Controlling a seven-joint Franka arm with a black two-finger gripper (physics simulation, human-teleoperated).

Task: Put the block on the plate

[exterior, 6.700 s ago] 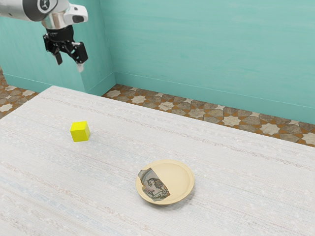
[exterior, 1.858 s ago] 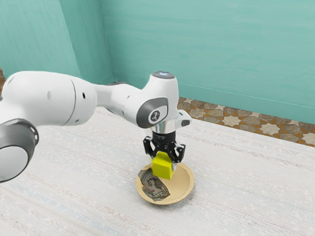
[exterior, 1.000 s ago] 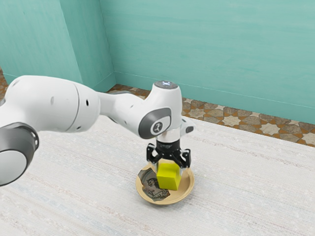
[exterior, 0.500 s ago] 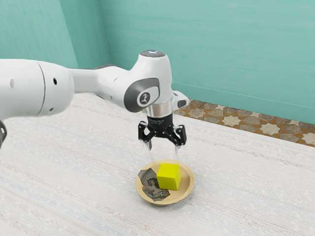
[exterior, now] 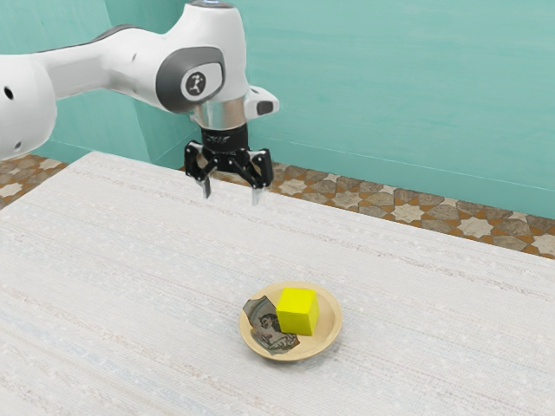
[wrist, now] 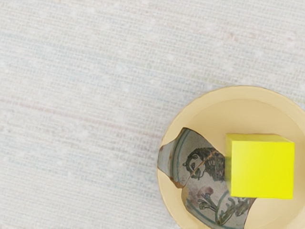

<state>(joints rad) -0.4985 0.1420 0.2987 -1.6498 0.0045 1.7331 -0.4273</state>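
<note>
Where the pale desk (exterior: pixel 104 260) spreads beneath your white arm (exterior: pixel 113 65), the cream plate (exterior: pixel 336 319) holds the block (exterior: pixel 297 312).
You have the black fingers (exterior: pixel 231 198) raised above the desk, well apart from the plate, standing wide with nothing between them; on the plate, a grey patterned patch (exterior: pixel 267 328) lies toward the exterior view's left, and your yellow block sits flat inside the rim.

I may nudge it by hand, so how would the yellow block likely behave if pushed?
The block would probably slide rather than roll, given its flat faces. Its cube shape suggests it won't tip easily. The plate's raised rim might stop it.
</note>
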